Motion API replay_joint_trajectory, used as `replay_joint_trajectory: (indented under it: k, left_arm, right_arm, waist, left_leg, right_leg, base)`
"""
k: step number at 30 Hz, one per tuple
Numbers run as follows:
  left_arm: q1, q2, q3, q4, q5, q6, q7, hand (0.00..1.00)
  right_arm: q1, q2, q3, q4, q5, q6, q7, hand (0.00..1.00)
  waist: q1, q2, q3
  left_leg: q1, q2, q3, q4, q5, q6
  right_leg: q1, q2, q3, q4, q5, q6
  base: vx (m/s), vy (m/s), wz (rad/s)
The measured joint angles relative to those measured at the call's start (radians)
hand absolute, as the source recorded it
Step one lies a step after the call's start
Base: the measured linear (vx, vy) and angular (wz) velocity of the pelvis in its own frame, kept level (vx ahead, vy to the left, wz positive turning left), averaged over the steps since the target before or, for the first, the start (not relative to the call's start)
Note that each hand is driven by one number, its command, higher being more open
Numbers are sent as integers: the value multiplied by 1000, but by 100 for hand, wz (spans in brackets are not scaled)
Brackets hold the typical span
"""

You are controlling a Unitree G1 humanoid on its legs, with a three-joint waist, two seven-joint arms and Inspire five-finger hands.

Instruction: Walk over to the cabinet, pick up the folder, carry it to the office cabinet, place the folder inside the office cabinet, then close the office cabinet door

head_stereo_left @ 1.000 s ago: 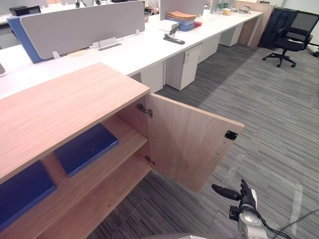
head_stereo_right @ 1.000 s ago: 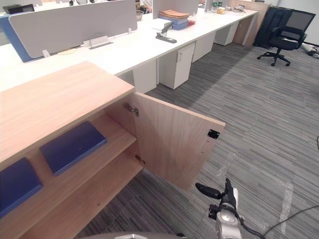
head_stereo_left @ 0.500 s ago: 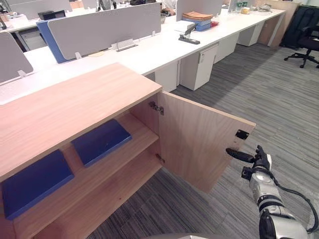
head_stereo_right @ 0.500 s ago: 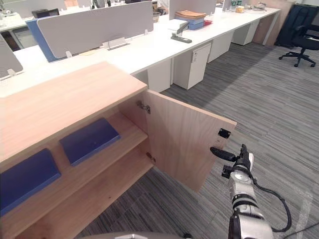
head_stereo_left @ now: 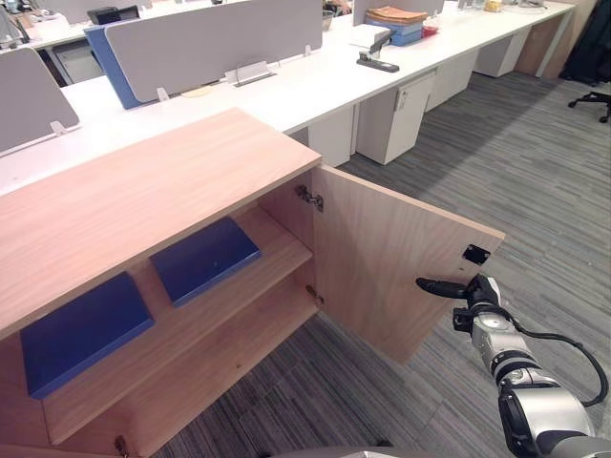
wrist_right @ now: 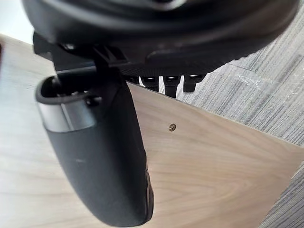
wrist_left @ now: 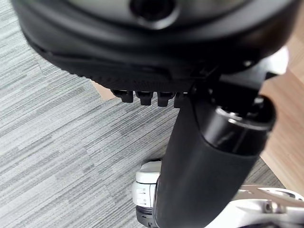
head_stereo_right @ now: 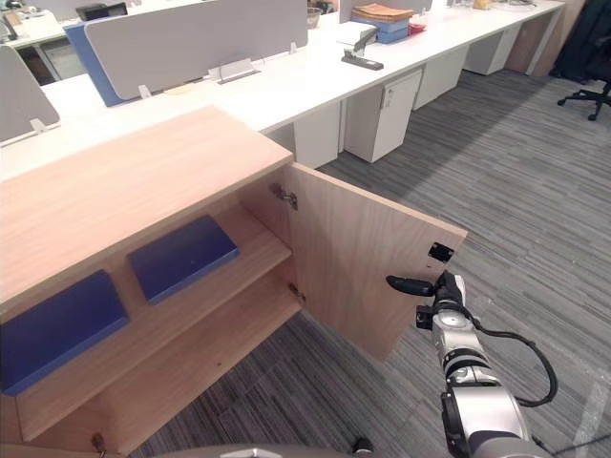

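Observation:
The wooden office cabinet (head_stereo_left: 143, 191) stands open at the left, its door (head_stereo_left: 391, 267) swung out toward me. Two blue folders lie flat on its upper shelf, one (head_stereo_left: 203, 258) near the hinge and one (head_stereo_left: 81, 329) further left. My right hand (head_stereo_left: 474, 291) is open and hovers at the door's free edge, just below the black catch (head_stereo_left: 474, 254), with its thumb pointing at the door face. The right wrist view has the door's wood (wrist_right: 213, 166) close behind the thumb (wrist_right: 104, 156); I cannot tell whether they touch. My left hand (wrist_left: 204, 156) hangs open over the carpet and holds nothing.
Long white desks (head_stereo_left: 286, 91) with grey dividers (head_stereo_left: 210, 38) run behind the cabinet. White drawer units (head_stereo_left: 410, 100) stand under them. A black office chair (head_stereo_left: 592, 95) is at the far right. Grey carpet (head_stereo_left: 544, 181) spreads to the right of the door.
The camera has shifted, so the whole scene sits differently. My right hand has risen from low over the carpet up to the door's free edge. The door's angle looks the same.

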Motion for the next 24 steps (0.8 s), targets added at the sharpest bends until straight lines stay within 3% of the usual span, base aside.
replay_joint_trajectory:
  k: [1, 8, 14, 16, 19, 24]
  left_arm:
    - [-1, 4, -3, 0, 0, 0, -2, 100]
    - [-2, 25, -33, 0, 2, 1, -20, 100]
    - [-2, 37, -34, 3, 7, 3, -22, 100]
    - [-6, 44, -26, 4, 27, 2, -18, 100]
    - [-19, 50, -12, 17, 58, 2, -17, 100]
    - [-35, 46, 0, 24, 73, 2, -30, 100]
  right_arm:
    - [0, -25, 84, -14, -4, 0, 10, 100]
    - [46, -120, 333, -174, -53, 3, 84, 100]
    - [94, -347, 680, -532, -243, -1, 218, 100]
    - [96, -428, 810, -729, -377, -19, 302, 100]
    - [129, -444, 894, -893, -395, -98, 417, 100]
    - [274, -357, 897, -903, -320, -207, 536, 100]
  waist:
    - [-11, -2, 5]
    - [-44, -3, 10]
    - [-60, -2, 9]
    - [-62, -8, 3]
    - [-58, -14, -7]
    - [-11, -12, -14]
  left_leg:
    - [-2, 2, 2, 1, 0, -1]
    - [-12, 29, 27, 21, -11, -17]
    - [-13, 73, 53, 44, -17, -26]
    - [-33, 90, 54, 71, -25, -28]
    - [-45, 100, 52, 92, -43, -10]
    - [-47, 74, 33, 86, -39, -3]
  right_leg:
    - [-1, 2, 2, -1, 1, -1]
    - [-14, 32, 26, -11, 6, -10]
    - [-20, 82, 60, -36, 17, -31]
    - [-33, 97, 65, -33, 16, -41]
    - [-33, 104, 65, -32, 15, -48]
    - [-29, 77, 55, -26, 18, -37]
  base:
    - [-13, 18, -7]
    - [-13, -6, -14]
    - [-35, -57, -23]
    - [-42, -56, -10]
    - [-18, -29, -1]
    - [-3, 53, 12]
